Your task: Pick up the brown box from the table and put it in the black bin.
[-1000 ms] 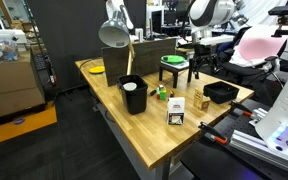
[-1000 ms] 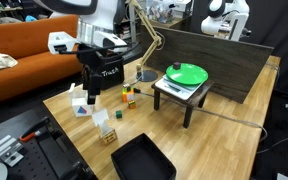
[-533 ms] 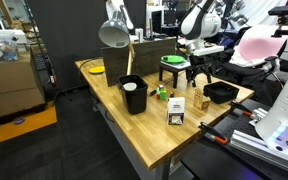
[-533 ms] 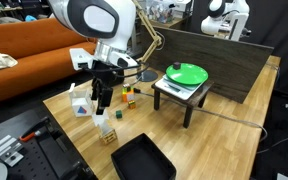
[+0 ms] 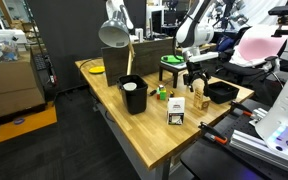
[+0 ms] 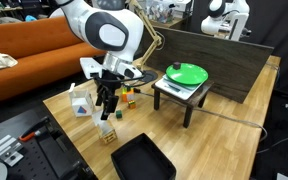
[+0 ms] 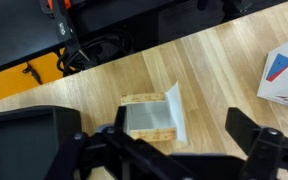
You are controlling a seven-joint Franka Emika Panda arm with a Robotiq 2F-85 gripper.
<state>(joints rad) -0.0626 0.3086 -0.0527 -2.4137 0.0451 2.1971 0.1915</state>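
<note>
The brown box stands on the table just beneath the gripper, whose jaws are spread wide above it; likely light, crushable cardboard, it looks best pinched gently across its flat side walls.

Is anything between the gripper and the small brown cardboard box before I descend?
Nothing visible. The open gripper hangs directly above the small brown cardboard box; the white printed box stands apart to one side.
</note>
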